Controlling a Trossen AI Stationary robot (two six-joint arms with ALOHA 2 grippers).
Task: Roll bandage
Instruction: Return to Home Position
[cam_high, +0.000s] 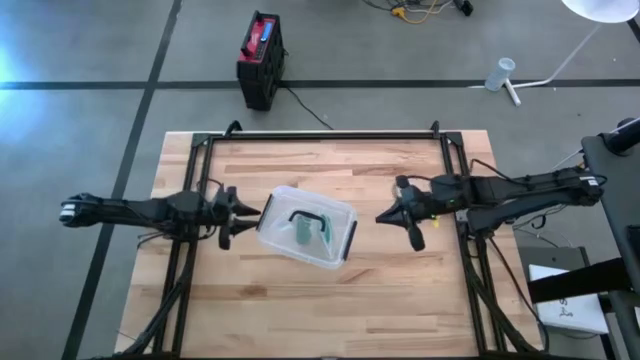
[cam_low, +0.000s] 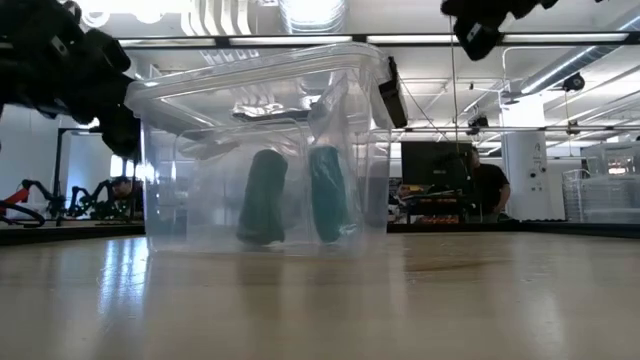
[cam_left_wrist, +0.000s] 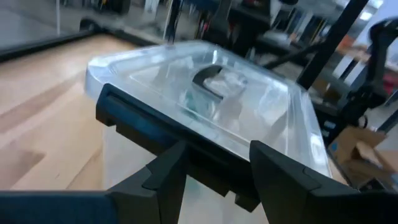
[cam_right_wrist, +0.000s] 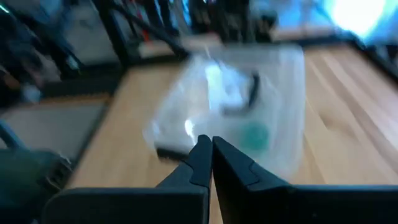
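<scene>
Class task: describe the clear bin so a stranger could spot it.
Find the wooden table. At its middle, between the left claw and right claw, sits the clear bin. It is the only container there, lidded, with green rolls inside.

I get a bright, evenly lit desk (cam_high: 400, 300) with soft shadows; ceiling lights (cam_low: 560, 38) glare behind the bin (cam_low: 200, 160), whose lid (cam_left_wrist: 267, 93) glints white.

One clear bin (cam_high: 335, 215); two rolls inside: dark roll (cam_low: 262, 197), teal roll (cam_low: 328, 192); one table (cam_high: 400, 300).
</scene>
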